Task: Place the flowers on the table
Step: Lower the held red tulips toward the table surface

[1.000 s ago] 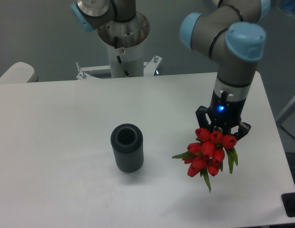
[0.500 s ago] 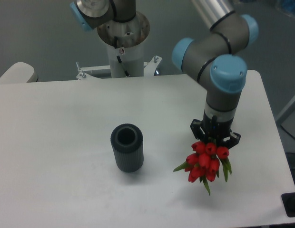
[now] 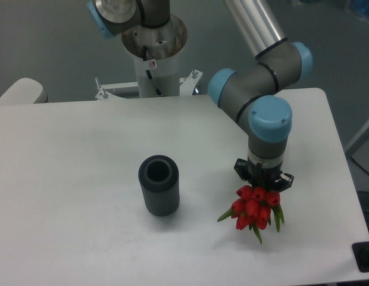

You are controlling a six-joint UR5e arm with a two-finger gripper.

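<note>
Flowers (image 3: 254,211) are held sideways in your gripper (image 3: 263,180), heads toward the camera, right of centre over the table (image 3: 71,161). You're looking at a tight red cluster of tulips with a few green leaves poking out left and below. The stems are running back into the gripper and are hidden there, but its black fingers are closing round the bunch from both sides, so you're gripping the flowers. A faint shadow is showing on the white top just under the blooms; whether the lowest leaf tip is touching the surface, you can't tell from this angle.

Your arm is folding in from the upper right, silver tube first, then grey joints with blue caps, the last one (image 3: 269,118) sitting straight above the gripper and pointing down.

Off to the left, the vase (image 3: 159,185) is standing upright on the table, dark grey and ribbed, its open mouth facing up. It's well apart from the flowers, with bare white top between them. Behind it, at the far edge, the arm's base (image 3: 155,56) is rising from its bracket.
</note>
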